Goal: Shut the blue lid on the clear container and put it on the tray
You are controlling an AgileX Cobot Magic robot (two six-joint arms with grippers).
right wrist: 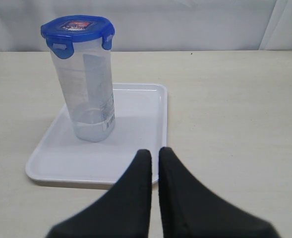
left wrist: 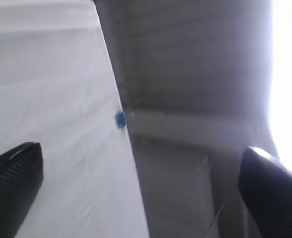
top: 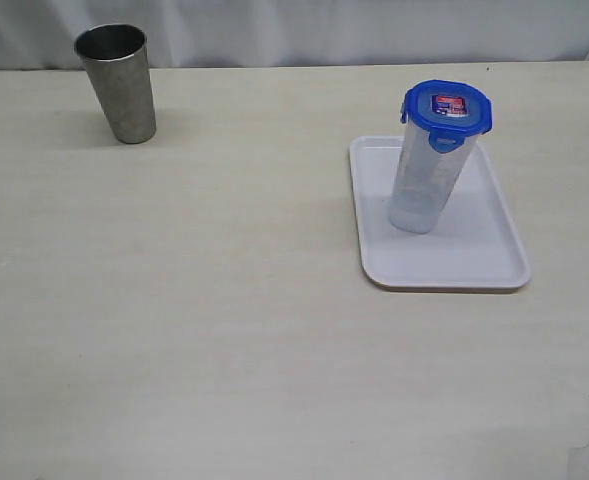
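Note:
The clear container point(top: 421, 185) stands upright on the white tray point(top: 474, 262), right of the table's middle, with the blue lid point(top: 448, 108) sitting on its top. The right wrist view also shows the container point(right wrist: 88, 91), lid point(right wrist: 77, 29) and tray point(right wrist: 136, 124). My right gripper point(right wrist: 154, 152) is shut with nothing in it, hovering near the tray's edge, apart from the container. My left gripper point(left wrist: 146, 173) is open and empty; its wide-apart fingers point(left wrist: 12, 183) frame only a white wall and a grey background. Neither gripper appears in the exterior view.
A tapered steel cup point(top: 119, 82) stands upright at the table's far left. A white curtain runs along the back edge of the table. A small blue mark point(left wrist: 119, 119) sits on the white wall's edge in the left wrist view.

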